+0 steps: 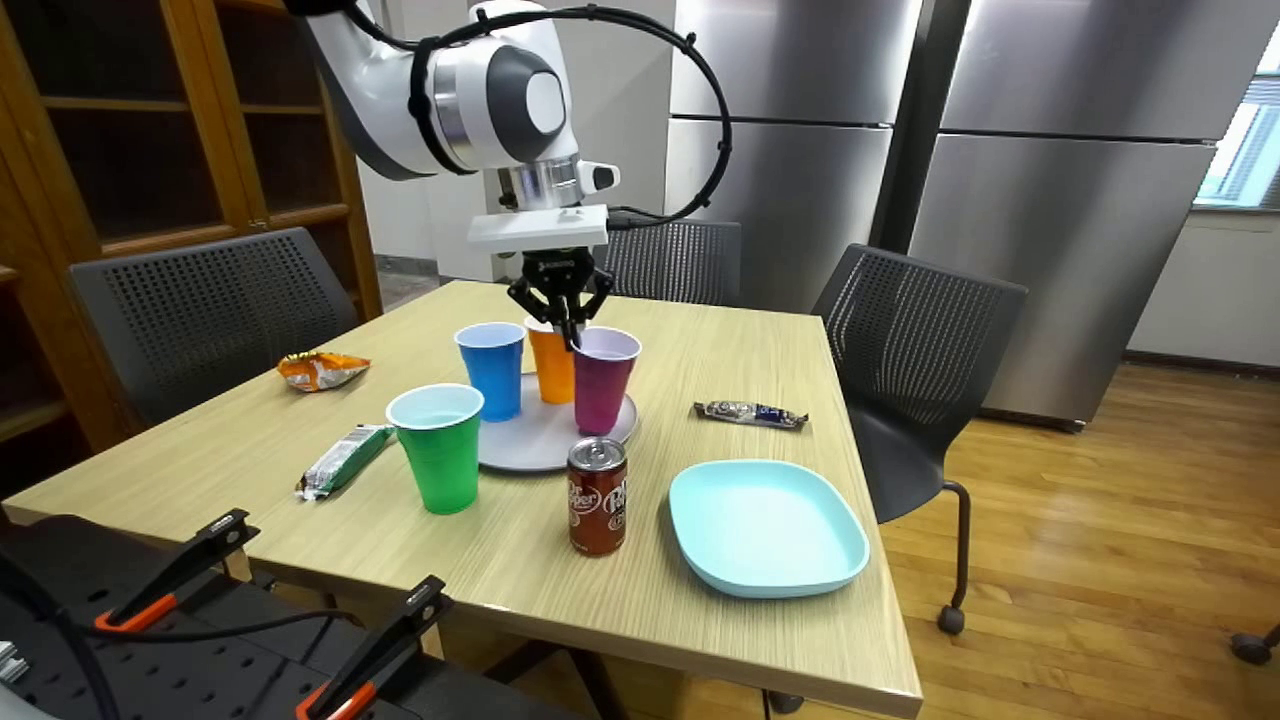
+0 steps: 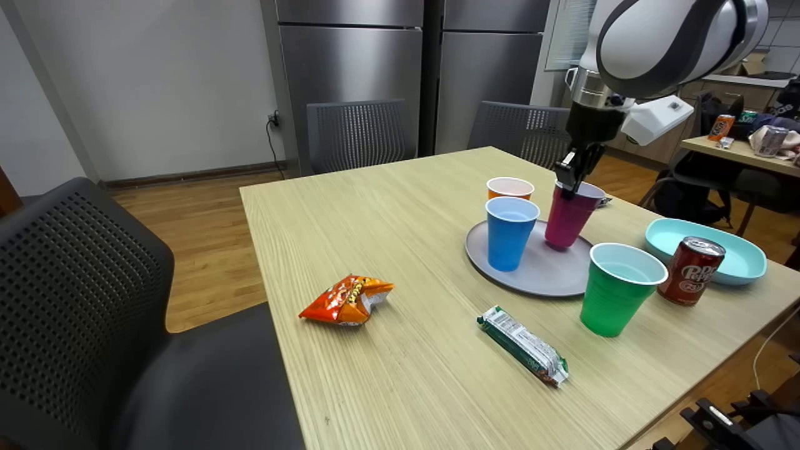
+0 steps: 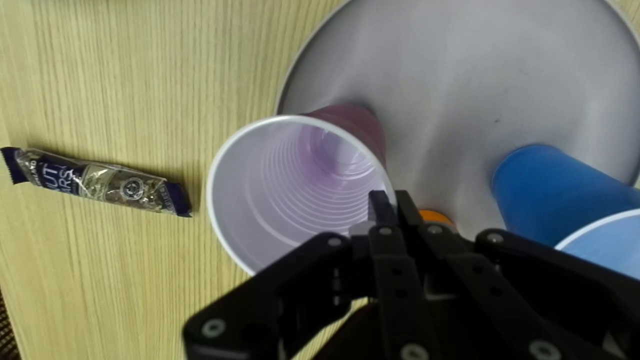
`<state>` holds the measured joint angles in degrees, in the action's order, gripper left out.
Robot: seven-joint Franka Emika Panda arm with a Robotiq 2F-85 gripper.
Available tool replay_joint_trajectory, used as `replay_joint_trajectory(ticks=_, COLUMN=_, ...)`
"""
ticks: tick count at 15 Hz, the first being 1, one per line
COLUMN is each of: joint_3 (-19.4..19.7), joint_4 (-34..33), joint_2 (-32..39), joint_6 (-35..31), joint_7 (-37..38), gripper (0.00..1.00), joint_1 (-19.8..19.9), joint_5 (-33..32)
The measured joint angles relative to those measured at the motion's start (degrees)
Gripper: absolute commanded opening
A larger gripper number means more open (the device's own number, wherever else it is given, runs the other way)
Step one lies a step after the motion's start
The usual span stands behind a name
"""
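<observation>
Steel refrigerators (image 1: 790,220) stand behind the wooden table (image 1: 720,340) in an exterior view; the arm (image 1: 530,100) reaches in from the upper left, its gripper (image 1: 572,338) pointing down mid-frame at the purple cup (image 1: 605,390), whose base is over the gray plate (image 1: 525,455). At the right of an exterior view, the wrist (image 2: 592,128) slants and the cup leans alike, seemingly because only one side is held. Central in the wrist view, the fingers (image 3: 382,212) pinch the cup's rim, one inside, one outside, presumably since its thin wall suits them better than the wide mouth; the blue cup (image 3: 560,200) is lower right.
</observation>
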<state>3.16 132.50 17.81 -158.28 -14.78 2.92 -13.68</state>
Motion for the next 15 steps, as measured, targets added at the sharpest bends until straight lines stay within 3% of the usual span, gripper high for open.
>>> replay_joint_trajectory(ticks=9, joint_3=0.0, joint_4=0.0, joint_2=0.3, joint_6=0.0, joint_7=0.0, gripper=0.98, joint_1=0.0, joint_5=0.0)
replay_joint_trajectory(ticks=15, joint_3=0.0, joint_4=-0.1, joint_2=-0.1, joint_6=1.1, joint_7=0.0, gripper=1.00, joint_1=0.0, joint_5=0.1)
